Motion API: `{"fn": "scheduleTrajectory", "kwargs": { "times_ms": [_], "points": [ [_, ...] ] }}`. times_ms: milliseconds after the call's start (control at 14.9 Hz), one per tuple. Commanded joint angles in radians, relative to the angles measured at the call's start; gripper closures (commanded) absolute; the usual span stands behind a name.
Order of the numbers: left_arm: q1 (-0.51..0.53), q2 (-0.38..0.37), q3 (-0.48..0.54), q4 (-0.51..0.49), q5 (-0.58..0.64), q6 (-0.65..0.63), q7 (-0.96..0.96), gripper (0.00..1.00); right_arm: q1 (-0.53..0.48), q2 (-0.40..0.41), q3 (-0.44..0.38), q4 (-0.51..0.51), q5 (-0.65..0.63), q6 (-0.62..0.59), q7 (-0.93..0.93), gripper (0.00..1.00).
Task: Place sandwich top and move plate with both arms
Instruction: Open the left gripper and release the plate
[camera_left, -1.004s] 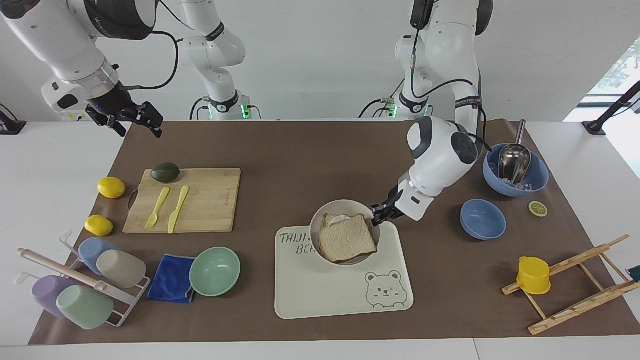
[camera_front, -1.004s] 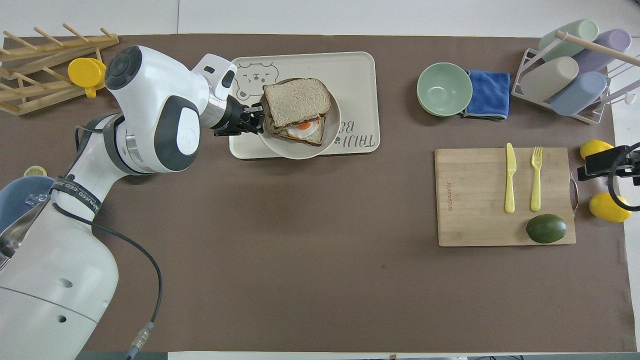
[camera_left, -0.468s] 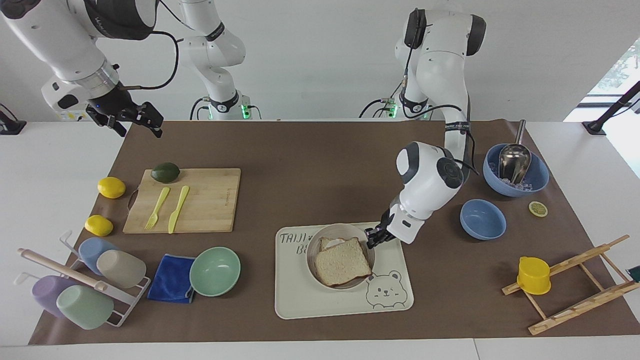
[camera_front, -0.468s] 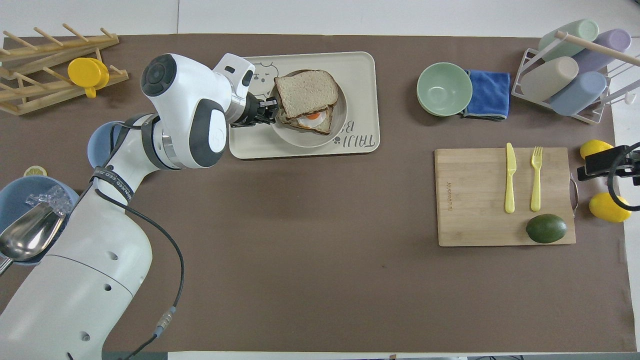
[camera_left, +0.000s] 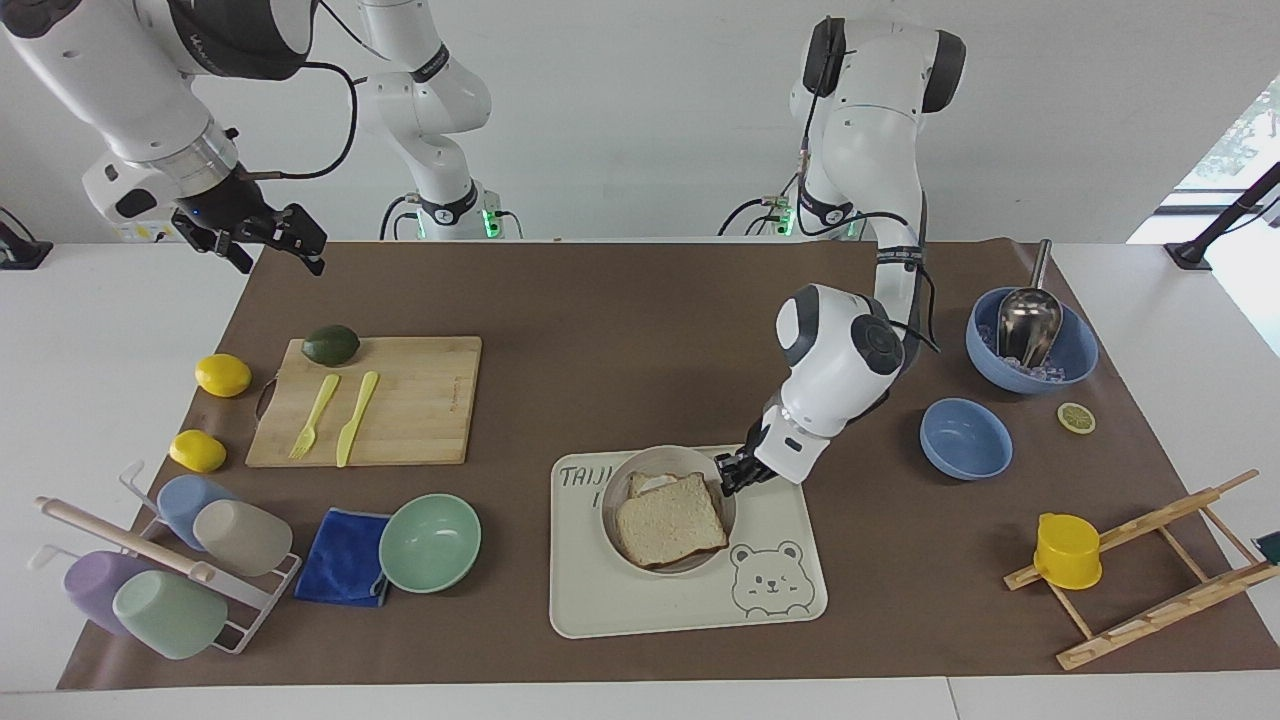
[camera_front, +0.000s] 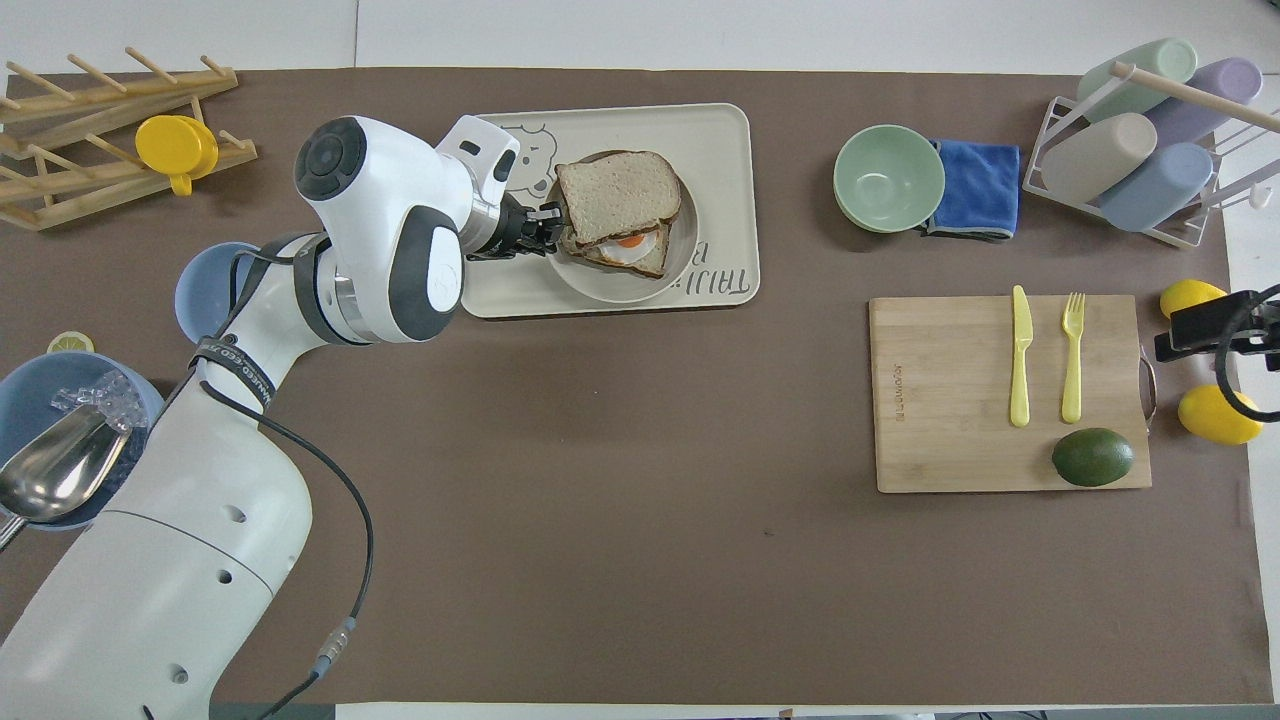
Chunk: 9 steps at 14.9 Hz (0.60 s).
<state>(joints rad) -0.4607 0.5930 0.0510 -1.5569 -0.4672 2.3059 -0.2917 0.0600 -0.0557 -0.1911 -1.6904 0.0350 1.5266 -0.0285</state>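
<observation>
The round cream plate (camera_left: 611, 522) sits on the bear tray (camera_left: 640, 606). It carries the egg toast (camera_left: 650, 482) with the sandwich top (camera_left: 670, 520) lying on it, shifted a little so the egg shows in the overhead view (camera_front: 630, 242). My left gripper (camera_left: 728, 478) is shut on the plate's rim at the side toward the left arm's end. The overhead view shows it (camera_front: 548, 228) beside the plate (camera_front: 610, 287) and the bread (camera_front: 617, 185). My right gripper (camera_left: 280, 240) waits open and empty, raised over the table corner at its own end.
A cutting board (camera_left: 372, 400) holds an avocado, a fork and a knife. Two lemons lie beside it. A mint bowl (camera_left: 430, 542), a blue cloth and a cup rack stand nearby. Two blue bowls (camera_left: 965, 438), a lemon slice and a wooden rack are at the left arm's end.
My left gripper has carried the plate with the sandwich farther from the robots and lowered it onto the tray. The right arm has not moved.
</observation>
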Motion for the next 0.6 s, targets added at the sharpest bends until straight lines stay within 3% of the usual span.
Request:
{"fn": "scheduleTrajectory", "kwargs": {
  "times_ms": [0,201,535],
  "points": [
    [0.004,-0.019,0.007,-0.006,-0.001,-0.034,0.003,0.00,-0.003,-0.021,0.002,-0.017,0.000,-0.010,-0.014,0.00],
    [0.014,-0.041,0.020,0.011,-0.001,-0.095,0.003,0.00,-0.003,-0.021,0.002,-0.017,0.000,-0.010,-0.014,0.00],
    [0.028,-0.195,0.160,-0.005,0.010,-0.300,0.014,0.00,-0.002,-0.021,0.002,-0.017,0.000,-0.010,-0.014,0.00]
  ]
}}
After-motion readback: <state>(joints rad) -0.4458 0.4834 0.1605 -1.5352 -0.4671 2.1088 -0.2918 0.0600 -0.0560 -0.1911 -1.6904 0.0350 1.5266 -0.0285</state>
